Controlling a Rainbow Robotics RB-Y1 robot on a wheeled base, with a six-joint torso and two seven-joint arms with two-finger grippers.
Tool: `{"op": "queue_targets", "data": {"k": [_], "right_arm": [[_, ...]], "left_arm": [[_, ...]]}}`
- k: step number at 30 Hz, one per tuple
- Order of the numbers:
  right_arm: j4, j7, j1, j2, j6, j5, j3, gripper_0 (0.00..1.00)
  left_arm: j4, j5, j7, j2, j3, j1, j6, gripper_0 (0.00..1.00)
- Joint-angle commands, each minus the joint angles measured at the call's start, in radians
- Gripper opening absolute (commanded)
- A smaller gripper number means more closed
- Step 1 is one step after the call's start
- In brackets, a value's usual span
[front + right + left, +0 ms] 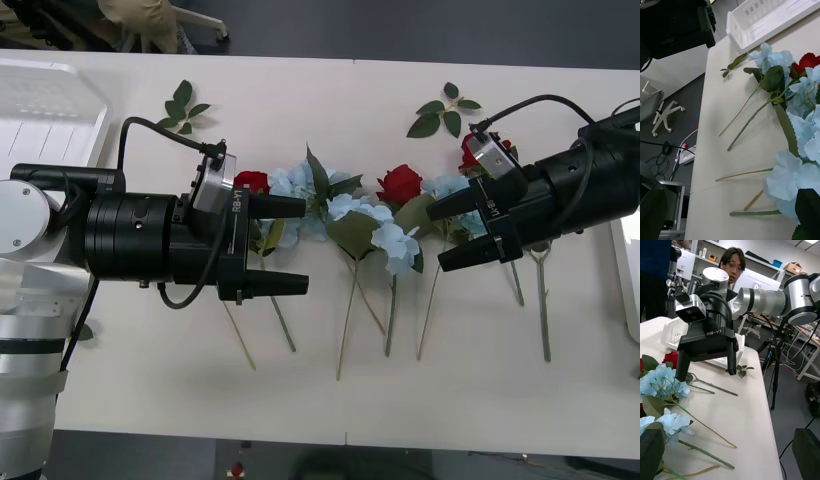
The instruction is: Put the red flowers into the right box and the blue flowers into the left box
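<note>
Front view: the red flowers (399,183) and the blue flowers (388,238) are lying mixed in a row across the middle of the pale bench (330,400), heads toward the far side and thin stems trailing toward the robot. Three rose heads are showing: one just beside the left end effector (302,246), one in the middle, and one partly hidden behind the right end effector (438,237). Pale-blue hydrangea clusters are sitting between and around the roses, their big green leaves overlapping.

The left end effector is hovering over the left end of the row, its two black fingers standing apart and gripping nothing, pointing toward the flowers. The right end effector is reaching in from the right over the other end of the row, its fingers also spread wide and empty, one above and one below a hydrangea cluster.

The left box (45,115), white with a ribbed floor, is resting at the far left corner of the bench, well apart from the flowers. The right box (630,275) is showing as a white rim at the right edge of the bench.

Two loose green leaf sprigs (181,108) are lying on the far side of the row, one near each end.
</note>
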Motion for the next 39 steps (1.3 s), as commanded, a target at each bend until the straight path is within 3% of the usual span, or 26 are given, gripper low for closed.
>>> {"op": "queue_targets", "data": {"k": [1, 5, 9, 17, 21, 26, 32, 39], "right_arm": [[0.011, 0.034, 0.039, 0.022, -0.001, 0.012, 0.024, 1.0], [-0.029, 0.034, 0.053, 0.02, -0.014, 0.013, 0.007, 1.0], [-0.078, 0.034, 0.053, -0.001, -0.014, 0.024, -0.006, 1.0], [-0.169, 0.024, 0.051, -0.015, 0.058, 0.115, -0.111, 1.0], [-0.195, -0.309, 0.051, -0.009, 0.128, 0.187, -0.177, 1.0], [-0.227, -0.658, 0.053, 0.019, 0.223, 0.303, -0.271, 1.0], [-0.33, -1.092, 0.053, 0.063, 0.297, 0.559, -0.395, 1.0], [-0.343, -1.276, 0.053, 0.089, 0.325, 0.759, -0.475, 1.0]], "left_arm": [[-0.025, 0.011, -0.023, -0.007, 0.014, -0.007, -0.004, 1.0], [-0.001, 0.025, -0.023, -0.013, 0.021, 0.04, -0.001, 1.0], [-0.044, 0.052, -0.023, 0.052, 0.041, 0.023, -0.019, 1.0], [-0.276, -0.101, 0.694, 0.194, 0.066, 0.014, -0.006, 1.0], [-0.291, -0.224, 0.974, 0.219, 0.063, 0.014, 0.044, 1.0], [-0.305, -0.356, 1.163, 0.228, 0.06, 0.014, 0.114, 1.0], [-0.352, -0.59, 1.534, 0.251, 0.037, 0.013, 0.149, 1.0], [-0.36, -0.811, 1.766, 0.251, -0.06, -0.018, 0.159, 1.0]]}}
